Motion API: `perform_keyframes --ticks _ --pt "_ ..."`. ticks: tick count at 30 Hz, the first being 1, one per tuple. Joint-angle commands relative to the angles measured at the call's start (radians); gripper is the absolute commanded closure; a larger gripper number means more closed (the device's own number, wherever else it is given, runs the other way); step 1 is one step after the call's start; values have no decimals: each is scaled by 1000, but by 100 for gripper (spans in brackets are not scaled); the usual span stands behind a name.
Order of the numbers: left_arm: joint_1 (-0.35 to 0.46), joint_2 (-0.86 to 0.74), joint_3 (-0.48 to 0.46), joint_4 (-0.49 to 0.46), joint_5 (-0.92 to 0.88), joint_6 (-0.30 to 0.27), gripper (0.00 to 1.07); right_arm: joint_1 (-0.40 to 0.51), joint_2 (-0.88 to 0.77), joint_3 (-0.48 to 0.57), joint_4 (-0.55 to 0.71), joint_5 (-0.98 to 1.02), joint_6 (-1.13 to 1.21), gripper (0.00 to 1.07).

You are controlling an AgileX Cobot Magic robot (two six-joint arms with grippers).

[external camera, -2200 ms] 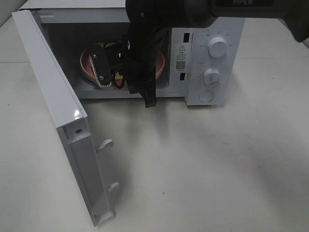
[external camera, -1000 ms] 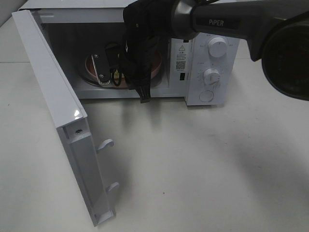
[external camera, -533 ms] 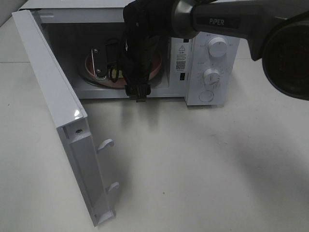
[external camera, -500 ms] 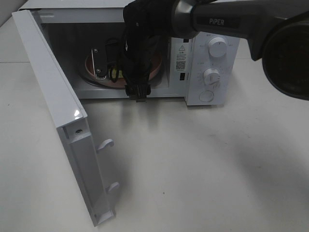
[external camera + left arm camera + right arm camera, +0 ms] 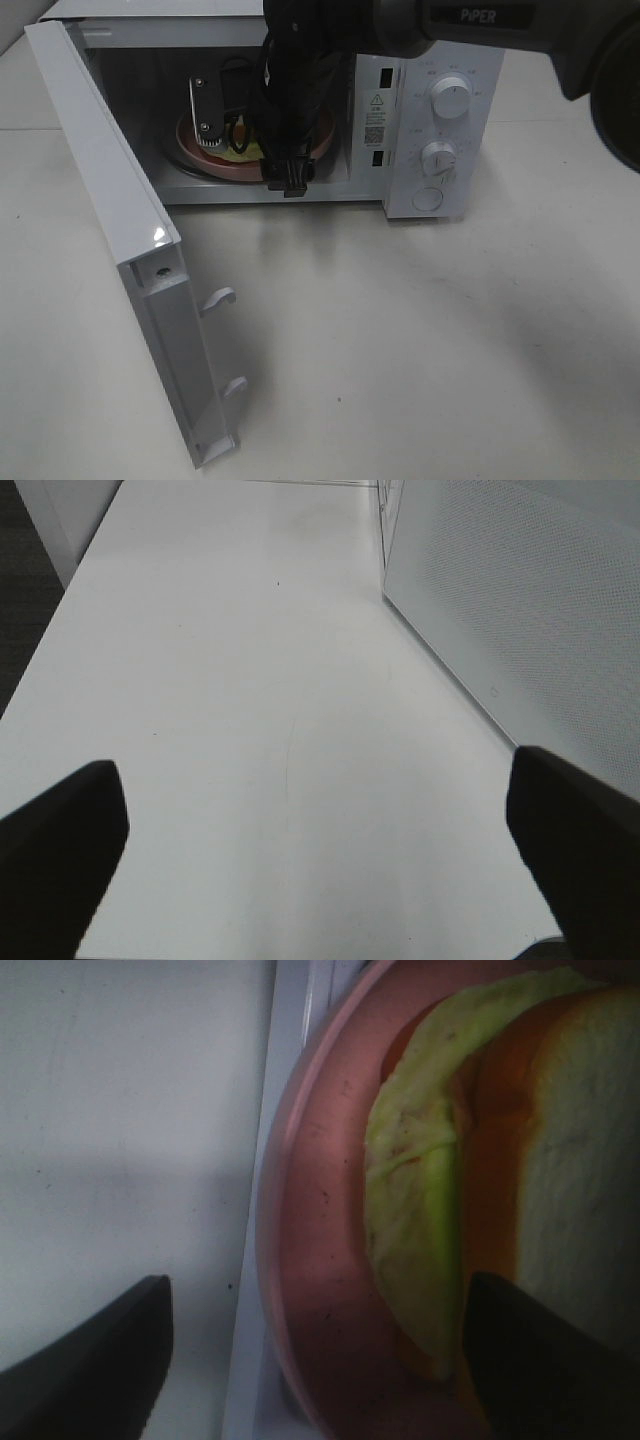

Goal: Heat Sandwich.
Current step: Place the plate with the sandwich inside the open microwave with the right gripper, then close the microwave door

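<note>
Sandwich (image 5: 470, 1190): one, lying on the one pink plate (image 5: 290, 1290) inside the microwave (image 5: 420, 110), whose door (image 5: 120, 220) stands wide open.

Handling, judged: light and soft. The bread would crush under a pinch, and the green-yellow layers look loose enough to slide. Better to grip the plate rim than the food itself.

Right gripper (image 5: 315, 1360): inside the cavity over the plate edge, fingers spread wide, holding nothing.

Left gripper (image 5: 320, 850): over the bare table beside the microwave's side wall, fingers wide apart, empty.

Control knobs: two (image 5: 452, 98), (image 5: 437, 157).
</note>
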Motion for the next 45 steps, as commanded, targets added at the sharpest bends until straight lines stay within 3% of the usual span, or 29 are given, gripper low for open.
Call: perform_keyframes --ticks 1,5,19,23,35,45 --pt "2 -16 0 -6 -5 1 9 0 -33 51 -5 -31 1 31" --pt "2 -16 0 -6 -5 1 9 0 -96 177 -6 -98 1 31" --pt "2 -16 0 -6 -5 1 9 2 -241 412 -14 -204 1 31" --pt "2 -16 0 -6 -5 1 9 2 -332 527 -14 -230 45 31" --pt "2 -16 0 -6 -5 1 9 2 -494 718 -13 -230 65 31" --pt "2 -16 0 -6 -5 1 9 2 -648 872 -12 -229 260 31"
